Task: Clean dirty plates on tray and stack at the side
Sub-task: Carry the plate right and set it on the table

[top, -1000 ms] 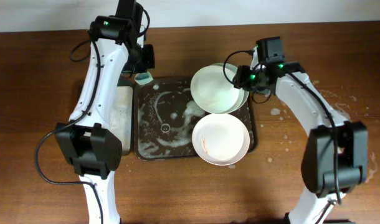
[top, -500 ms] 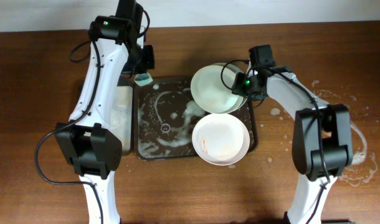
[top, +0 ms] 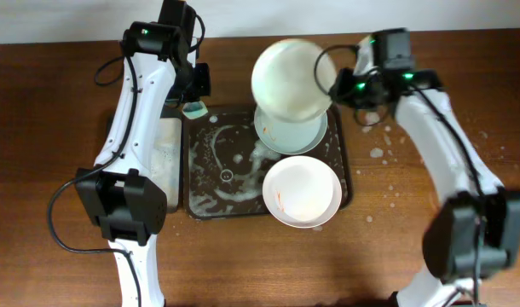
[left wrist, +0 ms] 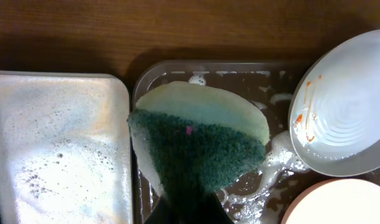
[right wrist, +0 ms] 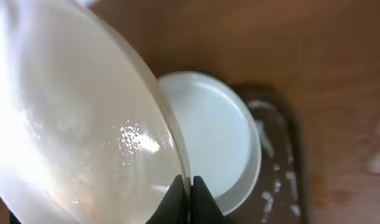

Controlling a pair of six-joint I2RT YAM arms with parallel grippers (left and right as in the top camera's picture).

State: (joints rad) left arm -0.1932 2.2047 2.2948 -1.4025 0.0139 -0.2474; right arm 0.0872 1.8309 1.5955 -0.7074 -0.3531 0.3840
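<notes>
Wet tabletop (top: 388, 205): right gripper (right wrist: 184, 185) clamps a white plate (top: 290, 81) upper centre, left gripper (left wrist: 187, 210) grips the sponge (left wrist: 202, 149); stacking step, I'd carry the plate to the side.

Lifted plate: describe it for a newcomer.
Find the dark sudsy tray mid-table. Over its far right corner the right gripper pinches the rim of a whitish plate. Unlike the blue-green plate and smeared white plate lying there, it is airborne.

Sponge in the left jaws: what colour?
The sponge is dark green over pale yellow; left wrist view shows it best.
</notes>
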